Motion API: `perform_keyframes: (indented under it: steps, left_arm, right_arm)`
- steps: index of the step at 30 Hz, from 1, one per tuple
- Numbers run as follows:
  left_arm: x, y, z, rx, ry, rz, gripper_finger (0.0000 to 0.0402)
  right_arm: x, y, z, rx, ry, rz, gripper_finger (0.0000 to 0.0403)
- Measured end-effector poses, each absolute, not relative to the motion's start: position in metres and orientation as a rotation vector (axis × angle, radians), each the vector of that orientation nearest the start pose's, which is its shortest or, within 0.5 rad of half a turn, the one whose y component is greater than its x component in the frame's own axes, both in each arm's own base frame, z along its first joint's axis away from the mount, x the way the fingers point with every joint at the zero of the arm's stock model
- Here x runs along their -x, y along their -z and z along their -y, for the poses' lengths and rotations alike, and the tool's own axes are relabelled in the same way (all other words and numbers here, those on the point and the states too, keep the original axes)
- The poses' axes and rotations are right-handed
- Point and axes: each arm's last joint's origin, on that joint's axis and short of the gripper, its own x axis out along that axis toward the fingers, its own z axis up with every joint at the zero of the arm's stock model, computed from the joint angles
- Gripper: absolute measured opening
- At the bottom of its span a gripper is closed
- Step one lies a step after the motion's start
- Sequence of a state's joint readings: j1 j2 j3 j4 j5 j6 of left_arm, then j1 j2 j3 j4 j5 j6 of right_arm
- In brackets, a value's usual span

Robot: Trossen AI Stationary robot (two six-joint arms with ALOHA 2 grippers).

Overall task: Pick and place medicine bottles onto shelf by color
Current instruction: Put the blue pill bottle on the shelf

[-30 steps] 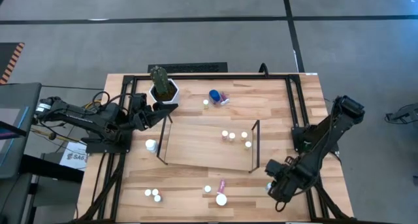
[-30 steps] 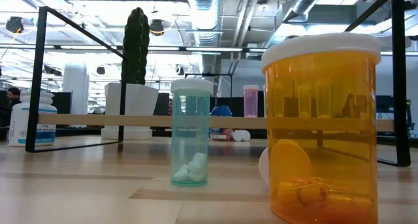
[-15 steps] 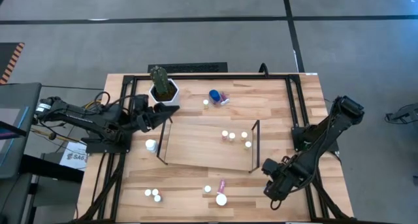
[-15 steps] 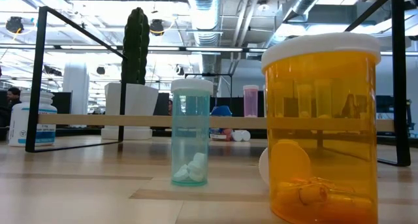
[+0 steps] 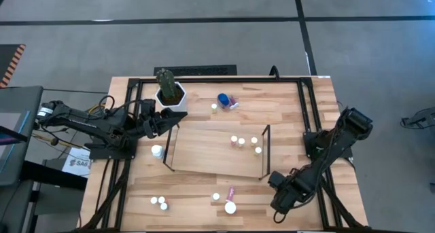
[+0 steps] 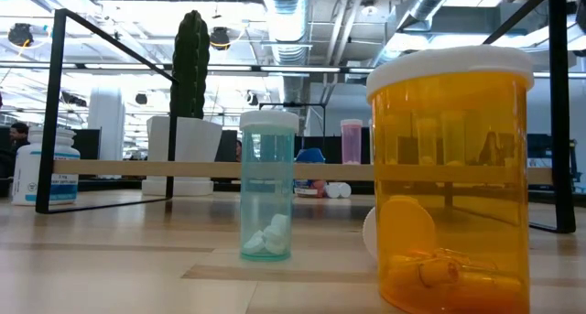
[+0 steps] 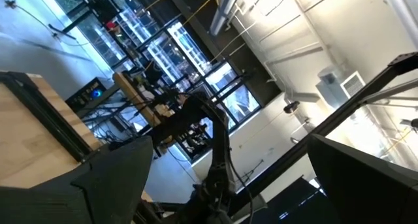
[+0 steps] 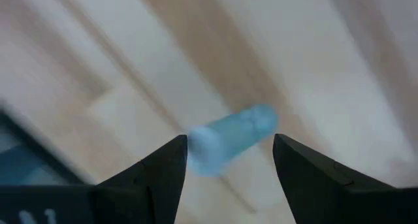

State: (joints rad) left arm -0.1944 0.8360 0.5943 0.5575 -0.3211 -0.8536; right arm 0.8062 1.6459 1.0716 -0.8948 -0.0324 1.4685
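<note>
The right gripper [image 8: 228, 160] hangs with its fingers [image 8: 163, 175] spread apart over the wooden table [image 5: 299, 131], a pale blue bottle [image 8: 228, 140] lying on its side on the boards between the tips, not gripped. From above, that gripper [image 5: 276, 207] sits near the table's front edge, right of an orange bottle [image 5: 230, 207] with a white cap and a pink bottle [image 5: 231, 191]. The shelf [image 5: 204, 151] stands at mid-table, with four small bottles [image 5: 234, 139] clustered near its right end panel. The left gripper [image 5: 171, 117] waits with fingers wide at the shelf's left end, beside a cactus pot [image 5: 170, 94]. A blue-capped bottle [image 5: 223, 99] lies behind the shelf.
</note>
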Motion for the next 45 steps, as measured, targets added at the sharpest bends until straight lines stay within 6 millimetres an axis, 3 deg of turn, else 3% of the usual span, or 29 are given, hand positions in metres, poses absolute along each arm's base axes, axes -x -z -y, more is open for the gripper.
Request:
perform_keyframes:
  steps: [11,15,22,35,45]
  left_arm:
    - [-0.184,-0.329,0.027,0.926,0.013,0.342,0.0393]
    - [-0.184,-0.328,0.027,0.926,0.012,0.341,0.0393]
    - [-0.184,-0.328,0.029,0.927,0.020,0.337,0.0393]
    - [-0.181,-0.328,0.039,0.928,0.013,0.331,0.0393]
    - [-0.179,-0.328,0.048,0.943,0.011,0.325,0.0393]
  right_arm:
    - [-0.199,-0.176,-0.214,-0.558,0.404,-1.551,0.0249]
    - [-0.194,-0.185,-0.217,-0.391,0.192,-1.558,0.0249]
    - [-0.175,-0.182,-0.232,-0.015,-0.160,-1.569,0.0249]
    - [-0.173,-0.177,-0.230,0.217,-0.150,-1.483,0.0249]
    - [-0.178,-0.141,-0.236,0.389,-0.179,-1.565,0.0249]
